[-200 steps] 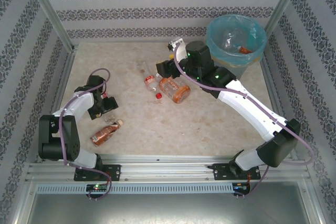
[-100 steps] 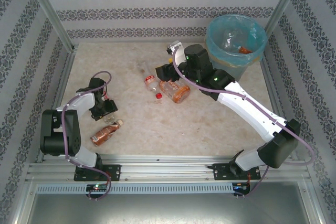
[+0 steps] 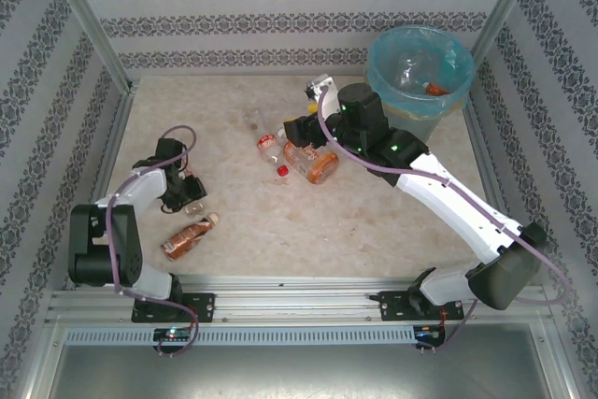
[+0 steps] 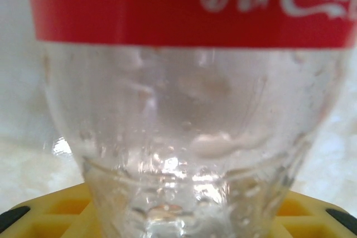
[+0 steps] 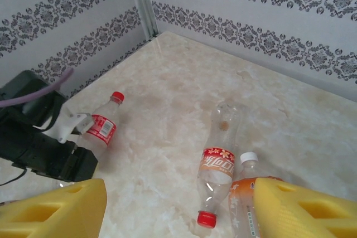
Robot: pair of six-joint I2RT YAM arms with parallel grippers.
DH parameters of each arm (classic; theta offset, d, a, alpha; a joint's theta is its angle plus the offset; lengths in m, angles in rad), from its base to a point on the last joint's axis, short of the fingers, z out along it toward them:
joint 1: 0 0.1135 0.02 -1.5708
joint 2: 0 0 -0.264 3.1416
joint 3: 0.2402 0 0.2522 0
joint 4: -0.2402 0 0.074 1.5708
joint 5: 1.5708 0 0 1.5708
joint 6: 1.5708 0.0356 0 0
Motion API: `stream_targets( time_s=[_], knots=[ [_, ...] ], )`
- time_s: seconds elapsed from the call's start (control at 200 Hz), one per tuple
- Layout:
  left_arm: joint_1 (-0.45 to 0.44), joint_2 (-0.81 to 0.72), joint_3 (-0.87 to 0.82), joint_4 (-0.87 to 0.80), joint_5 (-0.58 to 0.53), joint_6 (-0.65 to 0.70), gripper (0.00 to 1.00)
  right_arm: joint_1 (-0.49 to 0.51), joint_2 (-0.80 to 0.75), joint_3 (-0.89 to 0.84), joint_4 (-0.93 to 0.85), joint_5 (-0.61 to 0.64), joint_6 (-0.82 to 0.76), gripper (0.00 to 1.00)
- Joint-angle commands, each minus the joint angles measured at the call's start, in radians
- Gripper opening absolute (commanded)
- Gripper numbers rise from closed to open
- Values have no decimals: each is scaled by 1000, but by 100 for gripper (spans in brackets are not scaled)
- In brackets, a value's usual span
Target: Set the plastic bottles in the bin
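Two claws over the worktop (image 3: 374,217); left claw (image 3: 190,192) straddles a clear red-label cola bottle (image 4: 184,110), can't tell if it is clamped on it; brown-label bottle (image 3: 187,236) lies near that claw, on the arm-base side; right claw (image 5: 181,210) gapes wide, nothing held; clear red-cap bottle (image 5: 218,165) and orange bottle (image 5: 245,193) lie side by side just under it; bin (image 3: 378,63) stands to its right, bottles inside.
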Motion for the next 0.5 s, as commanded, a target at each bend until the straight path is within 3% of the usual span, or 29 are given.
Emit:
stream_targets(
  time_s=[0.0,0.315,0.495],
  knots=[
    [7,-84,52,-48,-28,25,49,-24,6,9,23,-30,19,71],
    [5,-367,112,-24,27,47,42,-63,32,1,81,-142,110,70],
    [-2,-434,192,5,101,48,37,-83,13,-1,97,-164,136,70]
  ],
)
